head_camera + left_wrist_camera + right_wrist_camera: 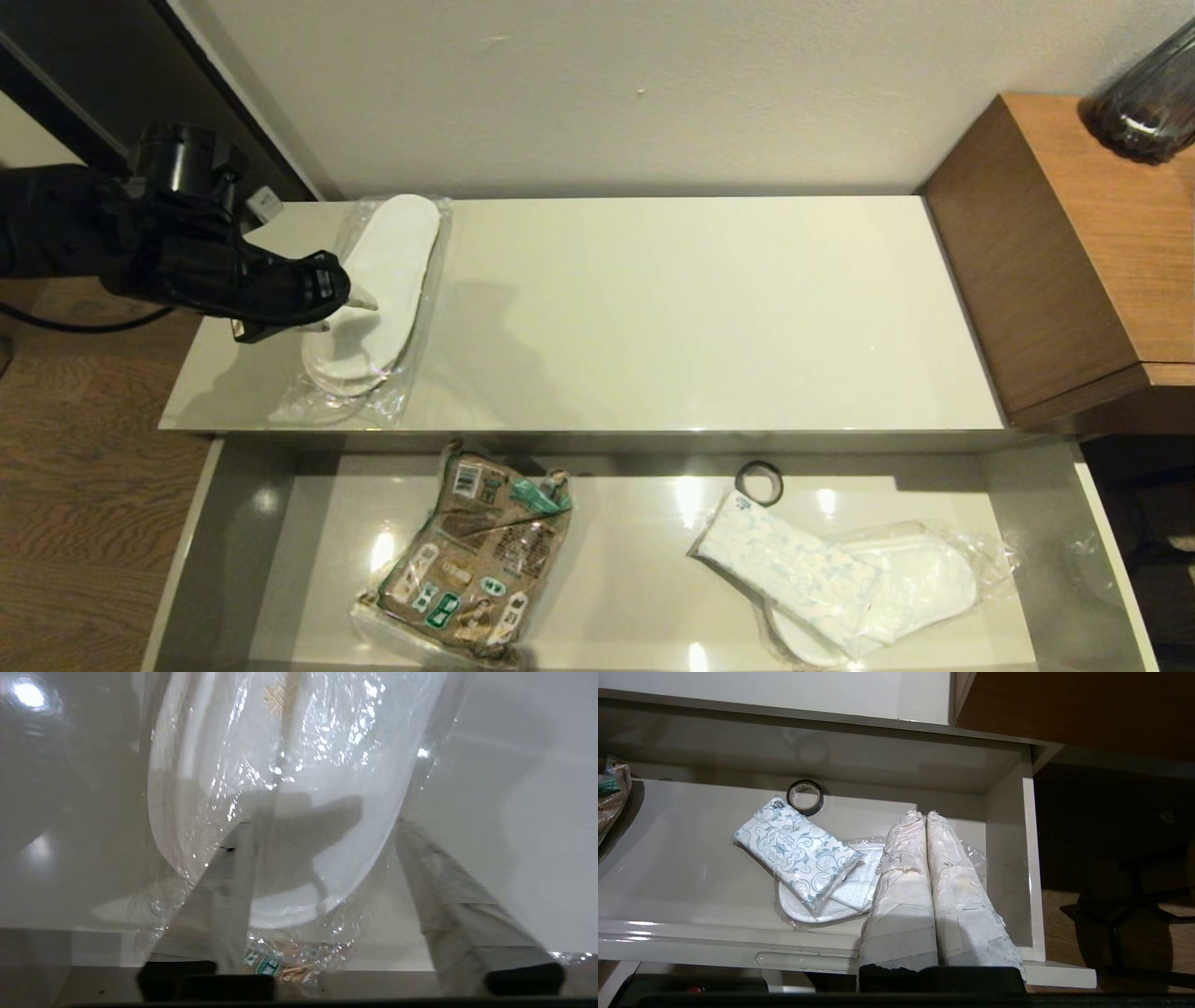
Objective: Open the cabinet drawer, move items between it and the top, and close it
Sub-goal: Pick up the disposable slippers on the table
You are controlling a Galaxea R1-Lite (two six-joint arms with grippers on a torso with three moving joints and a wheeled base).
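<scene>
Flat white slippers in a clear bag (387, 280) lie on the left end of the glossy cream top (672, 308). My left gripper (353, 310) hangs over the bag's near half and is open. In the left wrist view its fingers (224, 891) stand wide apart, the left one over the slippers (289, 788) and the right one at their right edge. The cabinet drawer (635, 579) is pulled out below. In it lie a black tape roll (758, 483), a white tissue pack with faint print (794, 565) and a second bagged pair of slippers (924, 583). My right gripper (924, 814) is shut and empty above the drawer's right front corner.
A brown printed snack bag (471, 560) lies in the drawer's left half. A brown wooden cabinet (1074, 243) with a dark glass vessel (1148, 98) stands right of the top. The wall runs close behind, and wood floor lies to the left.
</scene>
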